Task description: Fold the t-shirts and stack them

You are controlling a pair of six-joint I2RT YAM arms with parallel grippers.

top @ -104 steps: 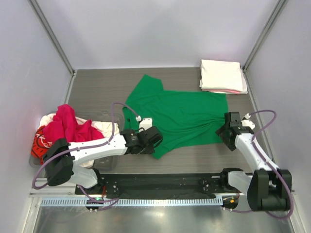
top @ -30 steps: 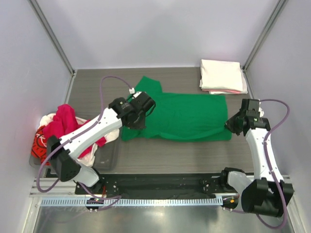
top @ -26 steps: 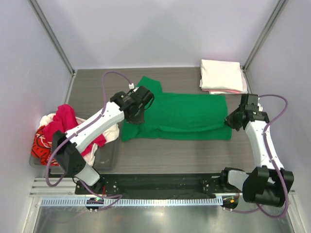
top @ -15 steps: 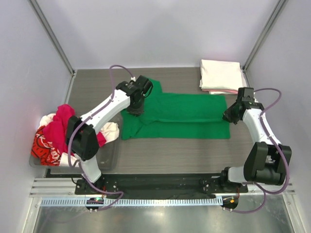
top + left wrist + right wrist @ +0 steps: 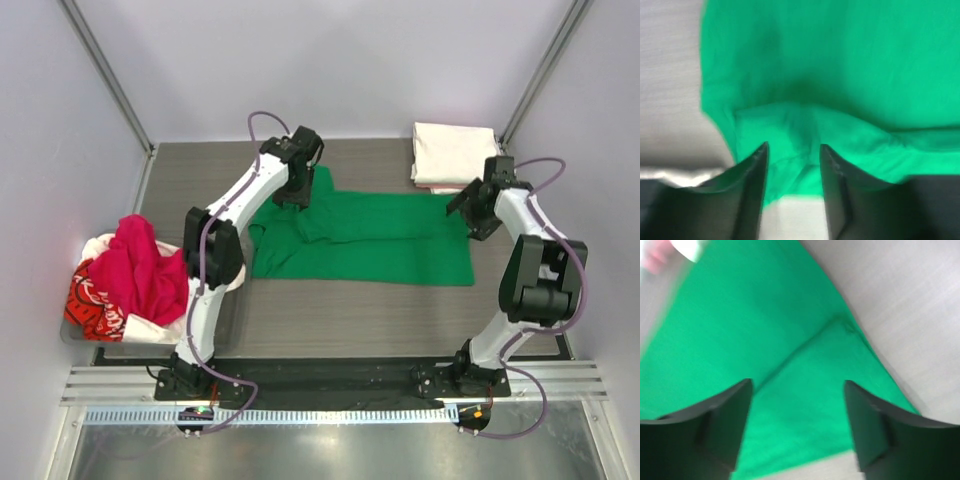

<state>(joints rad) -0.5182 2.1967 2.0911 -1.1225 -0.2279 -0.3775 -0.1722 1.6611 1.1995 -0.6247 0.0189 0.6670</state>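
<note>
Up close, left gripper (image 5: 792, 160) and right gripper (image 5: 797, 390) jaws stand spread over the green shirt (image 5: 370, 240). Only overhead shows folded shirts (image 5: 455, 155) at one o'clock, grey table (image 5: 200, 175), pale walls (image 5: 330, 60).

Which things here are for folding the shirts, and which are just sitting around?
For the job: green tee; folded stack; pile of tees.
Just sitting around: clear bin; table.

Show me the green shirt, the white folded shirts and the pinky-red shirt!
green t-shirt (image 5: 380, 245), top view, middle of its body
folded white t-shirts (image 5: 455, 153), top view, top layer
magenta-red t-shirt (image 5: 140, 272), top view, crumpled middle
</note>
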